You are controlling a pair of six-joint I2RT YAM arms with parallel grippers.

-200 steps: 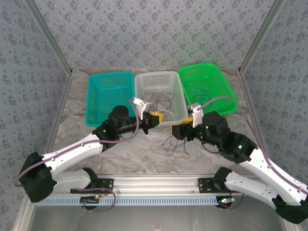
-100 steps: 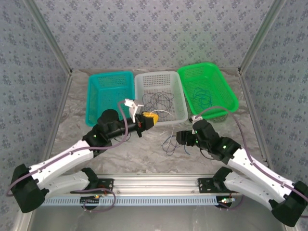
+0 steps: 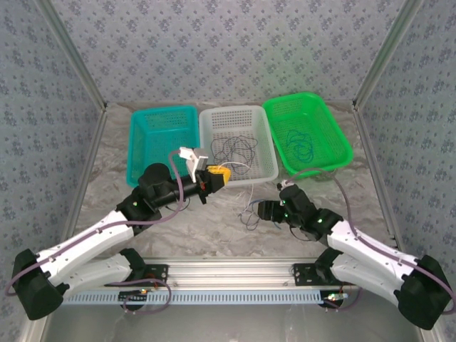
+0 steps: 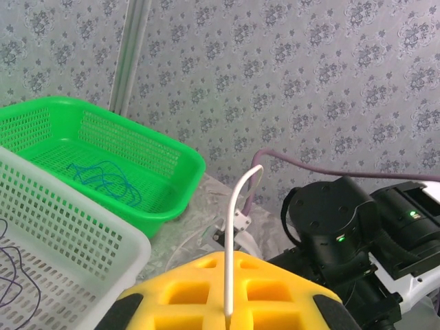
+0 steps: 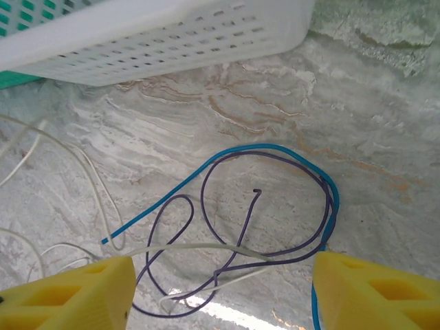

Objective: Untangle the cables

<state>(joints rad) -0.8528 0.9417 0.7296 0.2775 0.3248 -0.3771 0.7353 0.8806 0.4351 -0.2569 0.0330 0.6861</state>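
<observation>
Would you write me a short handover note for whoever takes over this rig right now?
Left gripper: shut on a white cable, raised by the near edge of the white basket.
Right gripper: open, holding nothing, low over the tangle of blue, purple and white strands on the table.
Done: a blue cable lies in the green basket; dark purple cables lie in the white basket.
Left: pull the table tangle apart and sort its strands.

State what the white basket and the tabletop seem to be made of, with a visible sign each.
White basket: likely moulded plastic, smooth, slightly glossy; regular rows of slots in its walls. Tabletop: marble-look veining with a sheen; stone or printed film, cannot tell.
</observation>
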